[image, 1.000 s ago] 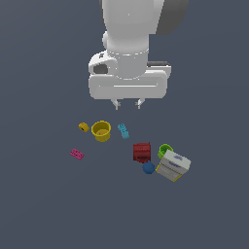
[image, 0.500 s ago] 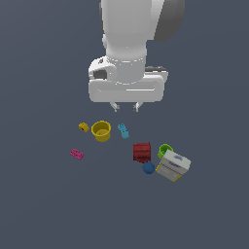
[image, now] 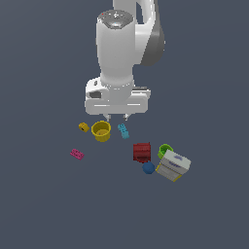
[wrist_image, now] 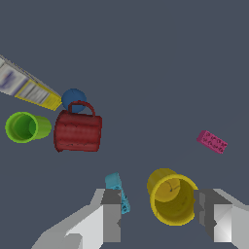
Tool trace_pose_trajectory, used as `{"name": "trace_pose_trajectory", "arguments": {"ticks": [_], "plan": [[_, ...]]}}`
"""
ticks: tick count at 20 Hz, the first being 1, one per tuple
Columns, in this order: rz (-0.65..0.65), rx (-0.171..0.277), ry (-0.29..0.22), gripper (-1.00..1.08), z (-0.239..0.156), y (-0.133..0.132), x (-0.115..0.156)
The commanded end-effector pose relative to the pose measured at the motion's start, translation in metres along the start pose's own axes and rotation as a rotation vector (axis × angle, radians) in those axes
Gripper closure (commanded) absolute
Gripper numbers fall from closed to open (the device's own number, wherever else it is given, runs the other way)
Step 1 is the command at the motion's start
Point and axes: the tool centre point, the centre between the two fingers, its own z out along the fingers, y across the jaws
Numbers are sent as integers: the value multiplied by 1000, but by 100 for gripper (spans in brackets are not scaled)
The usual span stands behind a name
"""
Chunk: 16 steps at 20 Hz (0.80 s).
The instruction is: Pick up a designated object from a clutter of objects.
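Both fingers (wrist_image: 111, 214) of the gripper (wrist_image: 158, 219) stand well apart, holding nothing. In the wrist view we see the yellow cup (wrist_image: 171, 197) lying mostly in the gap between them, close to one finger, its hollow mouth facing the camera. The cyan brick (wrist_image: 118, 190) sits just beside the other finger, partly behind its tip.

From the exterior view, we see the gripper (image: 117, 117) hanging above the floor, its two short fingertips pointing down just over the yellow cup (image: 101, 131) and the cyan brick (image: 123, 130). The cup stands upright, and we cannot tell whether the fingertips touch it. The white arm (image: 121, 53) rises straight up behind.

Everything rests on a plain, dark grey-blue floor (image: 44, 204) that fills both views with no walls or furniture visible.

Around the cup, a tiny yellow cylinder (image: 83, 127) lies just toward the exterior view's left. A pink brick (image: 77, 154) lies apart, further to that side and nearer the camera. Toward the exterior view's right, a red cup (image: 142, 151) with a handle lies on its side, with a blue ball (image: 148, 168) just beside it. A green cup (image: 165, 150) and a tilted white box (image: 173, 166) are bunched together just to that side of the red cup.
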Motion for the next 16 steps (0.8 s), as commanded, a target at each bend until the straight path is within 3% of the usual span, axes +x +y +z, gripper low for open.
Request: {"name": "trace_pose_trajectory", "arguments": {"ticks": [1,9,16], "plan": [[-29,-14,-10,-20,24,9,-12],[-142,-42,-44,-20,100,32,-65],[-214,-45,-63,-20,139,38,-103]]}}
